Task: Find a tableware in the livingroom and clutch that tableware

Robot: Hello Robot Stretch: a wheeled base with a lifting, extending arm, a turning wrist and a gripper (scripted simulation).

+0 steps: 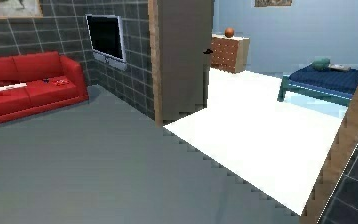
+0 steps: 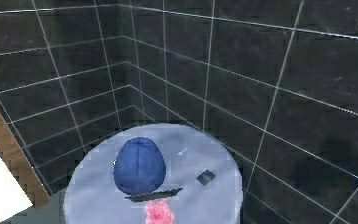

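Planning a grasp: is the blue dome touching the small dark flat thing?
Apart. The arm side view shows bare tabletop between the blue dome and the small dark flat thing.

The forward view looks ahead and slightly down, well back from the red sofa [image 1: 32,85] and a distant bed [image 1: 322,80]. The arm side view faces a tiled wall [image 2: 237,80], close above a round tabletop [image 2: 202,150]. Both views catch the wooden frame [image 1: 337,140].
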